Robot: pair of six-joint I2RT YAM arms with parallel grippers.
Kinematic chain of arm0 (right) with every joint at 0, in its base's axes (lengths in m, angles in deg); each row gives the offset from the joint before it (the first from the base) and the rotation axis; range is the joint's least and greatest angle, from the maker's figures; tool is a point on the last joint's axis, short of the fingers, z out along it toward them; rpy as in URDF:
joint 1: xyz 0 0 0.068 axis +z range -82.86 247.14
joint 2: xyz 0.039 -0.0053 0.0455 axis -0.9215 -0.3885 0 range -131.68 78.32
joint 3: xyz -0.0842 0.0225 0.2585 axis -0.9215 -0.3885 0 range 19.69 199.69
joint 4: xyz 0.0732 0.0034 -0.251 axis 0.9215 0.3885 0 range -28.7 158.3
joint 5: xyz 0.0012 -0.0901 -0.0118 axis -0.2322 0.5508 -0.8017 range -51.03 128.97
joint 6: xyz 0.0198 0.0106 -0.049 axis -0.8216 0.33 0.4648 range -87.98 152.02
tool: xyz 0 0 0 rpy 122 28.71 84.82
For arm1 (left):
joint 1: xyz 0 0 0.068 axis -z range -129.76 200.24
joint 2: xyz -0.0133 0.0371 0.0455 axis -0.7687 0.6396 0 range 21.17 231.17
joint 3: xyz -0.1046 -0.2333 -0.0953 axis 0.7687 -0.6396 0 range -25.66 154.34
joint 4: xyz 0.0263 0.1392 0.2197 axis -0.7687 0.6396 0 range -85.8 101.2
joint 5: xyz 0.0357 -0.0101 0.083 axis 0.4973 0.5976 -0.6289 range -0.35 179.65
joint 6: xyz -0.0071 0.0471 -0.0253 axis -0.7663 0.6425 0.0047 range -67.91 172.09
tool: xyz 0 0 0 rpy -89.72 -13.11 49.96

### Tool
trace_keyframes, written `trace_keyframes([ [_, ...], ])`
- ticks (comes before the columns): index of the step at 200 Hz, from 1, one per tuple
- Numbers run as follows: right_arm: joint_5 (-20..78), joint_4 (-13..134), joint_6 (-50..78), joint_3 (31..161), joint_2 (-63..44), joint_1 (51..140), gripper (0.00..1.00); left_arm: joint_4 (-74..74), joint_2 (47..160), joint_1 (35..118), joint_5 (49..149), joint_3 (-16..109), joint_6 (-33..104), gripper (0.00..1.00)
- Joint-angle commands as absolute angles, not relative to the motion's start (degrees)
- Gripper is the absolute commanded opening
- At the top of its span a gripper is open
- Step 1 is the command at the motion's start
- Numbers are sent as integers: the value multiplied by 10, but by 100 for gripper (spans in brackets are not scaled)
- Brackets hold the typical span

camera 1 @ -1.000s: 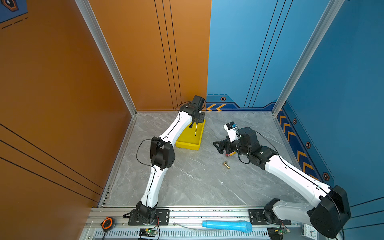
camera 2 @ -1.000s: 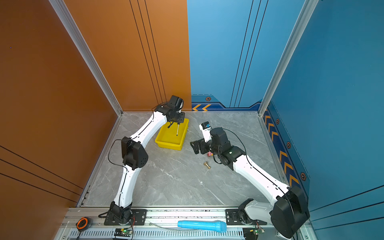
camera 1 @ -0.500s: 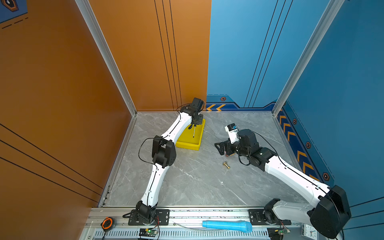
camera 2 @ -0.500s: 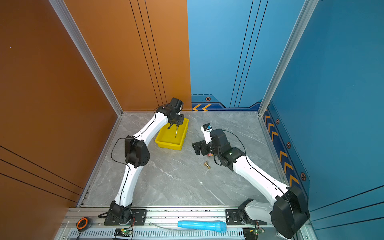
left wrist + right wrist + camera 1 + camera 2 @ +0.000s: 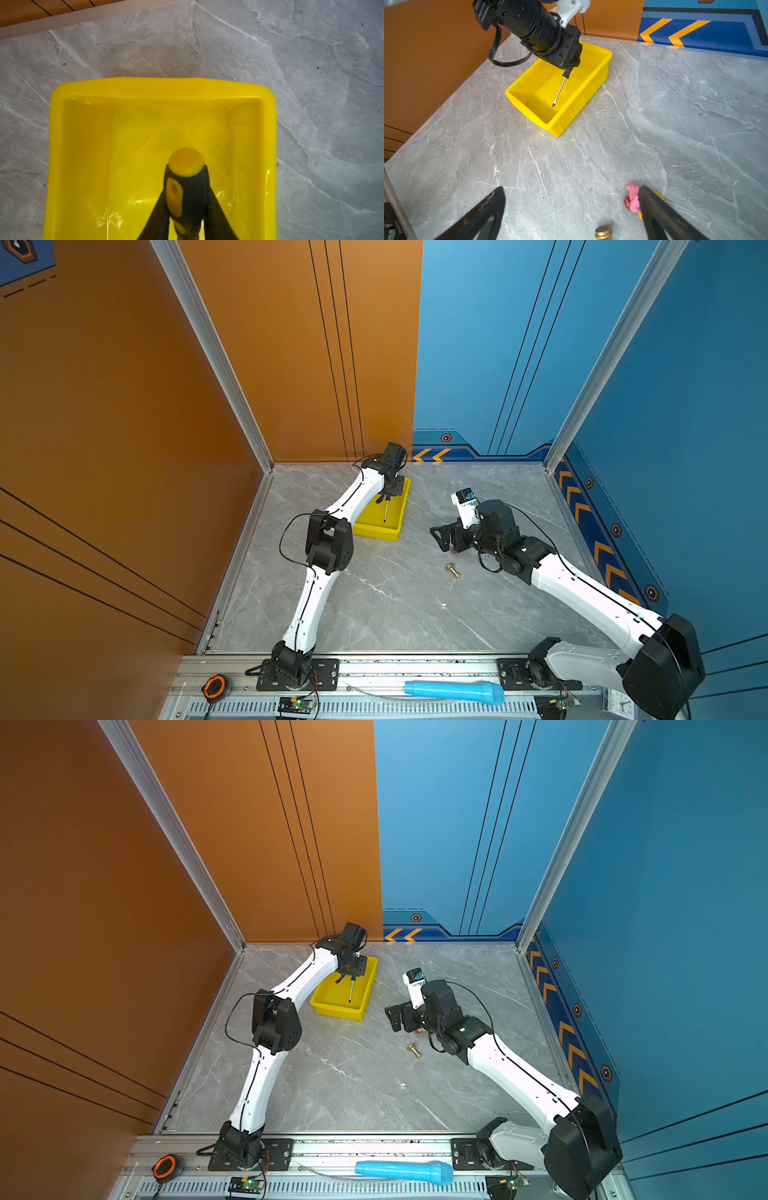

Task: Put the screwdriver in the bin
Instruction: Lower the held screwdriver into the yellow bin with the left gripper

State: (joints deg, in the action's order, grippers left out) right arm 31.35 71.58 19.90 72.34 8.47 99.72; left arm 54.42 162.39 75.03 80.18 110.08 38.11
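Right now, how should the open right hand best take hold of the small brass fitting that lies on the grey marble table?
Probably at its narrow stem, coming straight down from above. The small brass fitting lies on its side on the grey marble table, so the right hand should close across its length, to stop rolling.

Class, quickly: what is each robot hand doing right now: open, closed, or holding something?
The left hand: closed on the slim black-and-yellow-handled screwdriver, over the shallow yellow plastic bin.
The right hand: open, holding nothing.
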Motion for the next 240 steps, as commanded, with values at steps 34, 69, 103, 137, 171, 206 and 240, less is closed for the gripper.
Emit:
trace_keyframes([
  [34, 312, 720, 198, 735, 80, 998, 100, 548, 1656, 747, 803, 1093, 355, 9],
  [69, 311, 718, 201, 735, 77, 998, 100, 548, 1664, 748, 803, 1092, 350, 9],
  [103, 307, 709, 199, 731, 72, 997, 100, 548, 1672, 746, 805, 1087, 341, 9],
  [137, 303, 707, 200, 739, 62, 996, 100, 547, 1680, 746, 805, 1086, 337, 9],
  [171, 303, 704, 200, 741, 58, 997, 100, 545, 1688, 744, 814, 1089, 333, 10],
  [206, 305, 700, 195, 738, 61, 996, 100, 545, 1687, 744, 818, 1081, 330, 11],
  [240, 309, 699, 195, 737, 65, 996, 100, 544, 1692, 743, 820, 1072, 327, 13],
])
